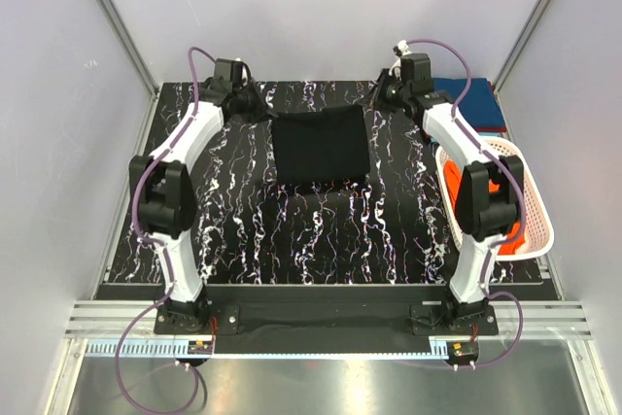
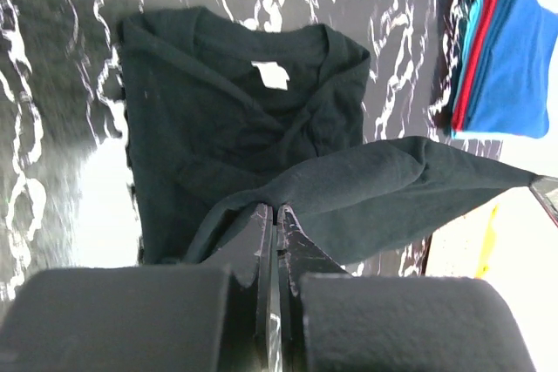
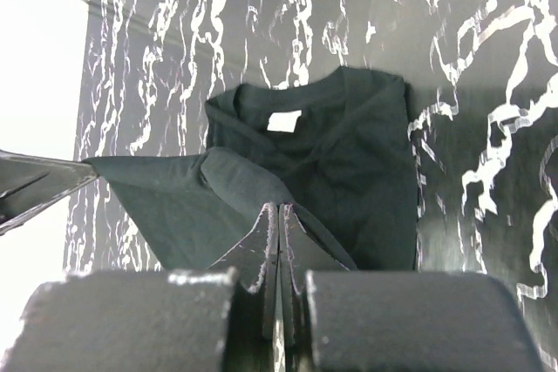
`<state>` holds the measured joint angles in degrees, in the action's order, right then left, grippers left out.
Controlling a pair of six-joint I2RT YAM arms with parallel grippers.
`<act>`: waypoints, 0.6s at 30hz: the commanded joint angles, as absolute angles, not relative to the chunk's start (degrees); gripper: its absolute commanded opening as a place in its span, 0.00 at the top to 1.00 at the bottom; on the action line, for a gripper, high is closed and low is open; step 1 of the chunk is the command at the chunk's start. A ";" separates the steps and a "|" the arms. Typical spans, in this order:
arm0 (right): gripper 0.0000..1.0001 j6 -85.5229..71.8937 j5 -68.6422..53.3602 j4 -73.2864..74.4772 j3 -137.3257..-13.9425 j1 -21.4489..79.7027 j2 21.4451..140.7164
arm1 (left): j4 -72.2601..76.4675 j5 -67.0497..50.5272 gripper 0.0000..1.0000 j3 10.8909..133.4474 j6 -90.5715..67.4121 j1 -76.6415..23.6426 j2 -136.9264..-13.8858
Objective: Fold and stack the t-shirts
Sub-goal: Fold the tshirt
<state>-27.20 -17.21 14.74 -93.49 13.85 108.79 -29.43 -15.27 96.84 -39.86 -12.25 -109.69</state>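
The black t-shirt (image 1: 321,148) lies partly folded on the marbled table, collar and white tag facing up. My left gripper (image 1: 260,109) is shut on one end of the shirt's far edge (image 2: 277,208), and my right gripper (image 1: 379,99) is shut on the other end (image 3: 280,206). The edge is lifted and stretched between them over the shirt body (image 2: 227,119) (image 3: 349,163). The folded teal-blue shirt (image 1: 476,102) sits stacked with the dark red one at the back right, also in the left wrist view (image 2: 506,58). The orange shirt (image 1: 455,187) lies in the basket.
The white lattice basket (image 1: 539,211) stands at the right table edge beside the right arm. Grey enclosure walls close the back and sides. The table (image 1: 243,221) is black with white veining.
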 commanded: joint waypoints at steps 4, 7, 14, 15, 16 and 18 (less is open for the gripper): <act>1.00 -26.19 -23.37 12.48 -106.76 11.69 118.11 | -25.23 -20.30 1.00 107.48 -38.94 -7.92 -118.99; 1.00 -27.16 -26.19 12.57 -108.72 10.81 121.02 | -24.70 -22.85 1.00 109.42 -38.68 -7.03 -121.38; 1.00 -27.77 -25.05 12.92 -102.32 10.81 114.11 | -24.43 -21.45 1.00 101.88 -38.67 -7.12 -113.67; 1.00 -27.95 -25.48 13.18 -101.00 10.81 112.69 | -24.35 -21.18 1.00 98.30 -38.58 -7.21 -111.90; 1.00 -28.04 -25.49 13.18 -97.94 10.90 111.11 | -24.43 -20.83 1.00 96.26 -38.41 -7.47 -109.71; 1.00 -28.56 -24.53 13.97 -94.41 10.81 105.75 | -24.43 -20.31 1.00 90.04 -38.06 -7.82 -103.12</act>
